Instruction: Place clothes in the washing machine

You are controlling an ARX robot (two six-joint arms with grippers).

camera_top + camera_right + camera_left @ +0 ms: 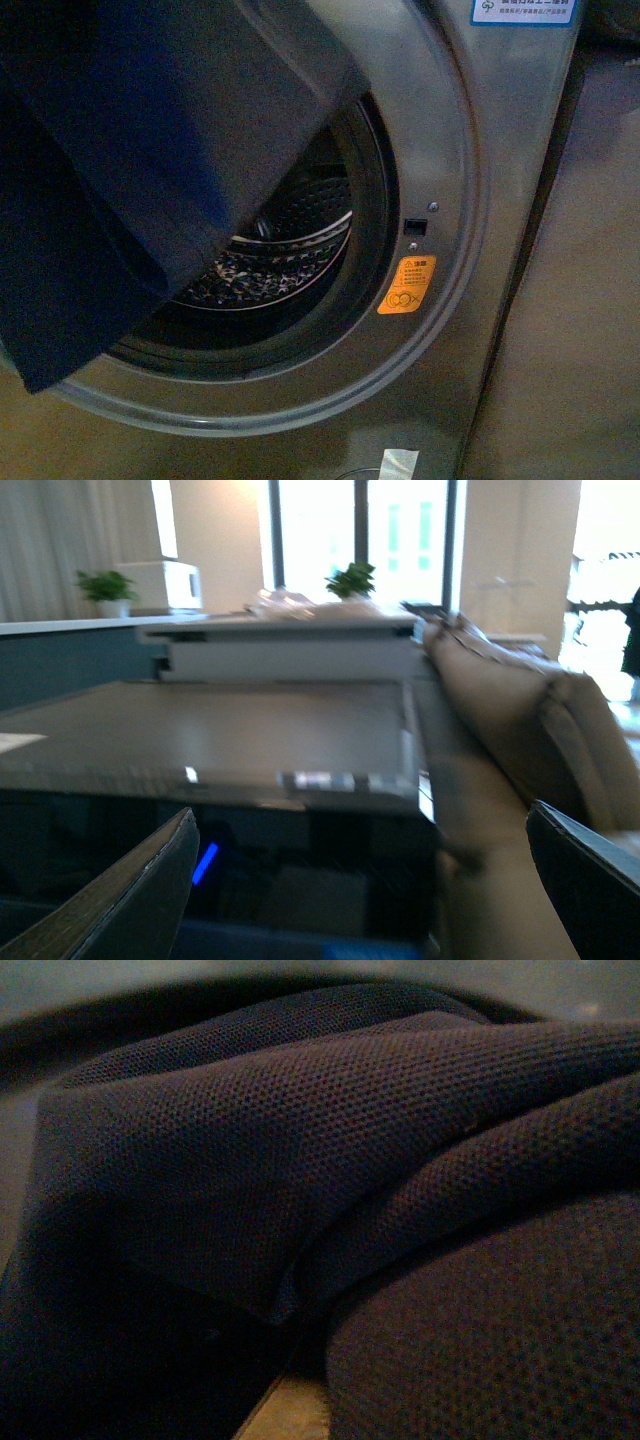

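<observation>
Dark navy clothes [130, 170] hung over the upper left of the washing machine [470, 200] porthole [300, 260], while the right pincer [360, 815] stood wide and empty and the left pincer was hidden by fabric.

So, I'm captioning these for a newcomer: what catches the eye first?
A dark navy garment hangs across the upper left of the front view, covering part of the washing machine's round opening. Behind it the perforated steel drum gleams, an orange sticker on the rim to its right. Knit fabric fills the left wrist view.
</observation>
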